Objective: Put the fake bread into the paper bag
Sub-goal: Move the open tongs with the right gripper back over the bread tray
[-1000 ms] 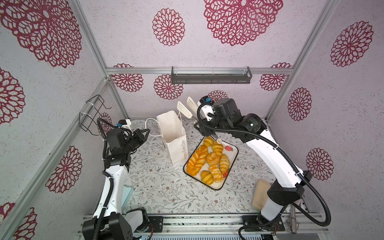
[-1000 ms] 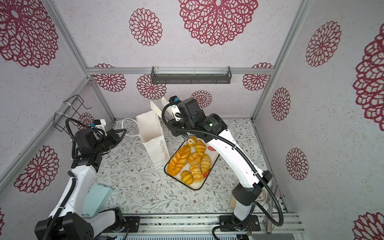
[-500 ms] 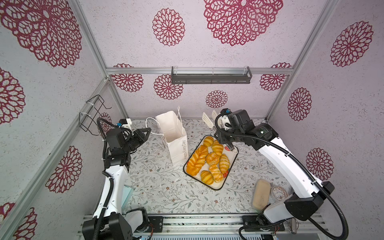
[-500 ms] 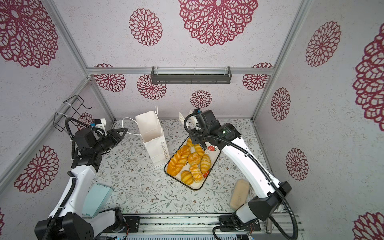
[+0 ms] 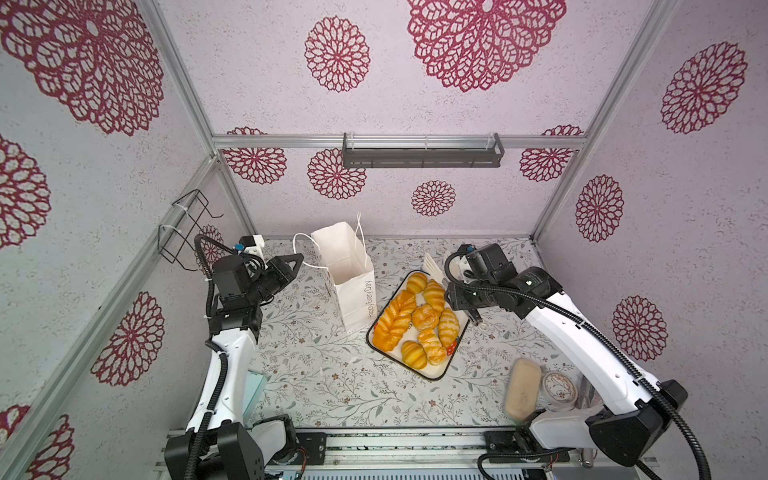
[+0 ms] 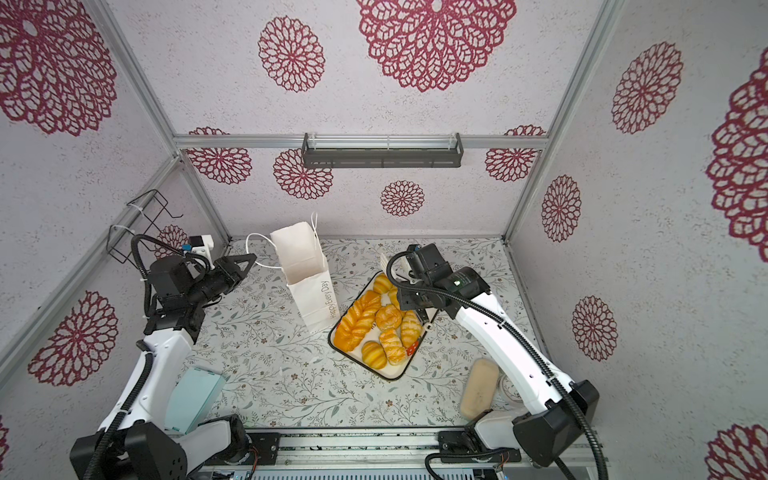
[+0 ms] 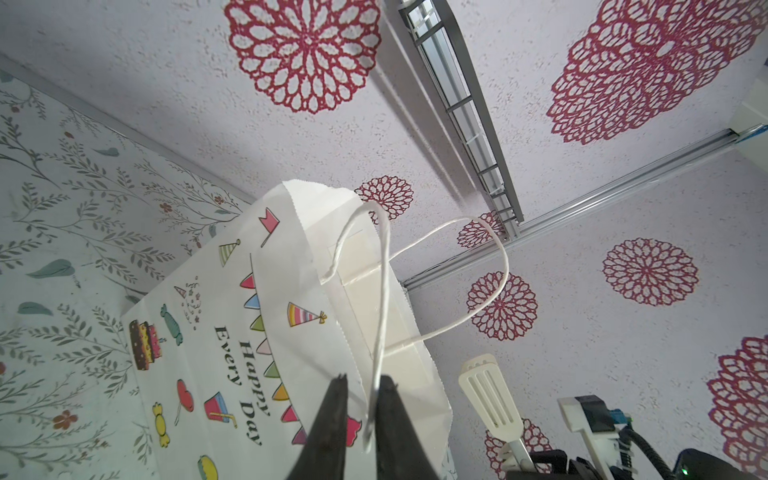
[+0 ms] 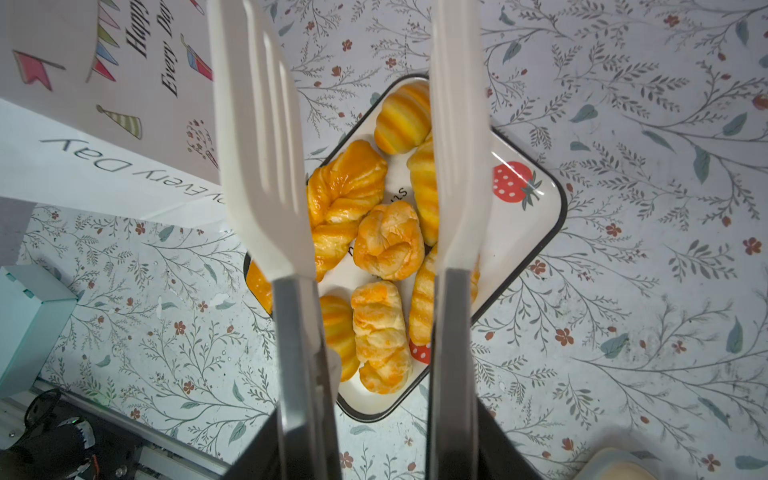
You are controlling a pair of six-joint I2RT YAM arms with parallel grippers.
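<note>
Threading handle [image 7: 381,291] of bag [image 7: 232,332] between near-closed jaws of left gripper [image 7: 364,380]; not telling clamped from loose. Standing one bag upright, just left of one tray [image 5: 434,372], no bread [image 5: 424,318] showing inside. Counting seven bread, all lying on tray. Clenching one tongs [image 8: 259,137] in right gripper [image 8: 380,453], blades apart, empty, hovering above bread. Not yet loading anything.

White-shelled arms [image 5: 582,336], black joints [image 5: 623,432] (ribbed black cables [image 5: 225,365] alongside), black fingers [image 7: 330,419].
</note>
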